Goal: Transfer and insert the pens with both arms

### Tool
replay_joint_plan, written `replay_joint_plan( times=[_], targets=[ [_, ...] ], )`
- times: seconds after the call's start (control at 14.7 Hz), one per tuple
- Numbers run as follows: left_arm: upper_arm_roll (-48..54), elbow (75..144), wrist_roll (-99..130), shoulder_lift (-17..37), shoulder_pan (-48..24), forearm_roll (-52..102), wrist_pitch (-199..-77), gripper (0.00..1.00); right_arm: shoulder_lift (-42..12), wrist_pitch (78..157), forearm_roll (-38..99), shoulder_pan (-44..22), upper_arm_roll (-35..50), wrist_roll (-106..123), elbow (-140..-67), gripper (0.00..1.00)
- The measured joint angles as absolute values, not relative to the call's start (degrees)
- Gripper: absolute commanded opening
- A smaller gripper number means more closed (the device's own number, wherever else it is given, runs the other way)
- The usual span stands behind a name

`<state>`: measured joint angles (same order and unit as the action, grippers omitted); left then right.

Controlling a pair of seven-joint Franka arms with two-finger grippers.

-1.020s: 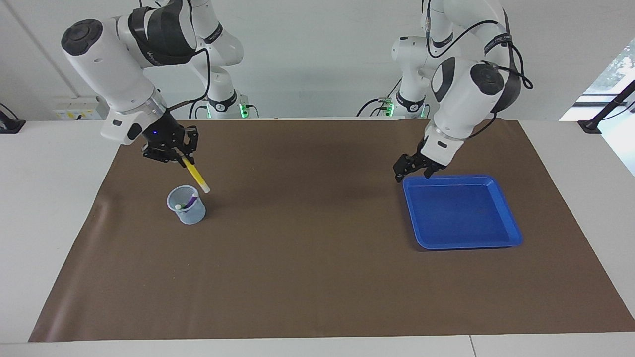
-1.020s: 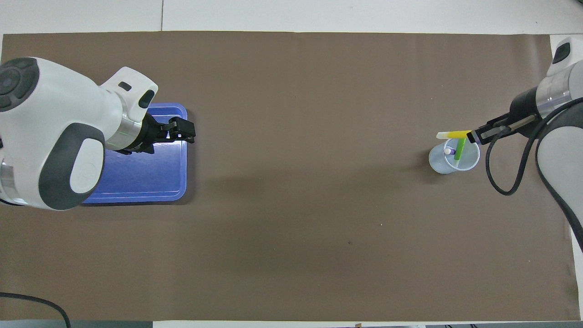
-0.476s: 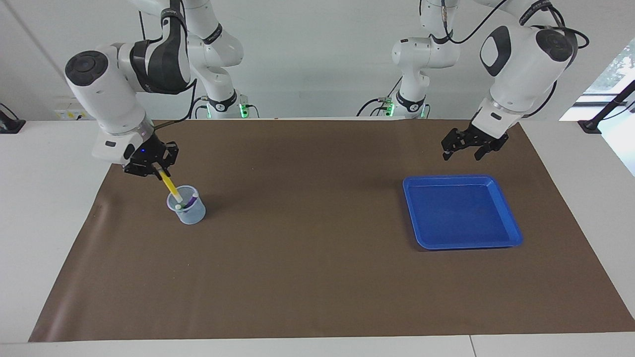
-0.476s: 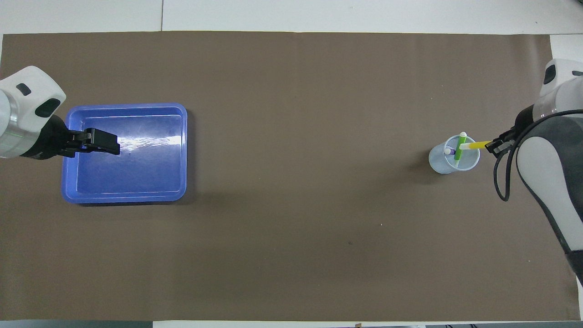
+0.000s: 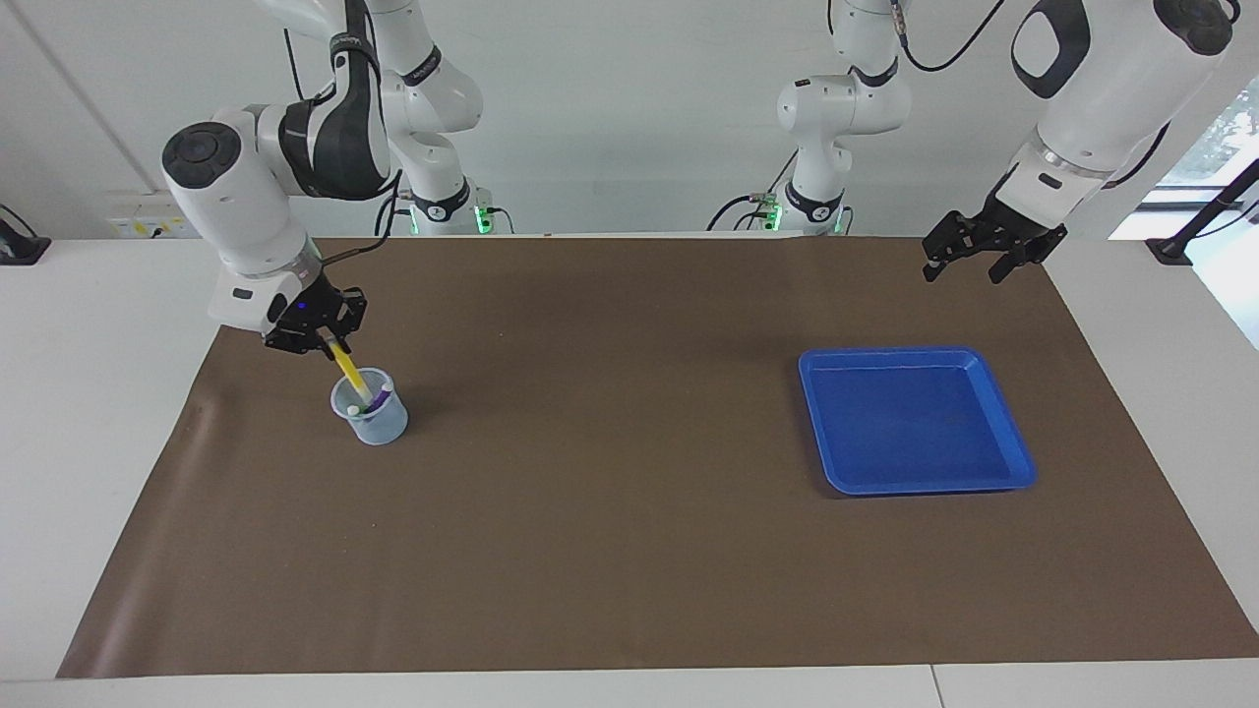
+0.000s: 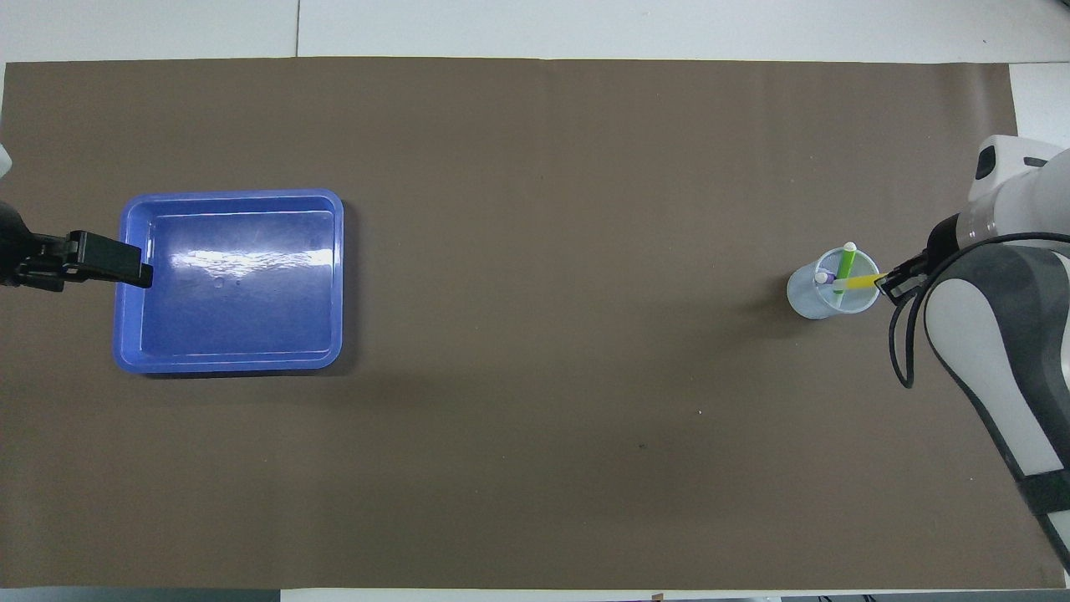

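A clear cup [image 5: 374,418] [image 6: 815,303] stands on the brown mat toward the right arm's end of the table. A green pen [image 6: 846,266] and a purple pen [image 6: 823,278] lean inside it. The yellow pen [image 5: 349,372] [image 6: 859,283] slants down into the cup, cap end lowest. My right gripper [image 5: 329,341] [image 6: 890,284] is just above the cup's rim, shut on the pen's upper end. My left gripper [image 5: 969,264] [image 6: 134,266] hangs open and holds nothing, high over the mat's edge beside the blue tray [image 5: 890,351] [image 6: 234,194].
The blue tray has nothing in it and lies toward the left arm's end of the table. The brown mat [image 5: 610,472] covers most of the white table. Both arm bases stand at the table's edge, by cables.
My right gripper has swung the yellow pen from beside the cup down into it. My left gripper has risen and drawn back off the tray toward its own end of the table.
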<state>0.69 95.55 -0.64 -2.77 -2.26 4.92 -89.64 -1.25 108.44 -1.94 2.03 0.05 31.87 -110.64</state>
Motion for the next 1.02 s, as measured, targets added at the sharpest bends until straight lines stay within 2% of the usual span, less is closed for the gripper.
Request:
replay_joint_plan(
  times=[0.27,0.68,1.02],
  targets=[
    [0.83,94.88,-0.77,-2.71,-2.27,4.92,-87.93,1.00,-1.01,106.65,-1.90,2.03,0.05,31.16,-107.51,1.00],
    [0.88,94.84,-1.05,-2.60,-2.27,3.92,-87.90,1.00,1.21,89.09,-1.80,1.74,0.96,17.69,-93.06,1.00],
    [0.95,94.84,-1.72,-2.56,-2.27,2.08,-87.88,1.00,2.24,86.89,-1.81,2.36,0.08,12.05,-92.26,1.00]
  ],
)
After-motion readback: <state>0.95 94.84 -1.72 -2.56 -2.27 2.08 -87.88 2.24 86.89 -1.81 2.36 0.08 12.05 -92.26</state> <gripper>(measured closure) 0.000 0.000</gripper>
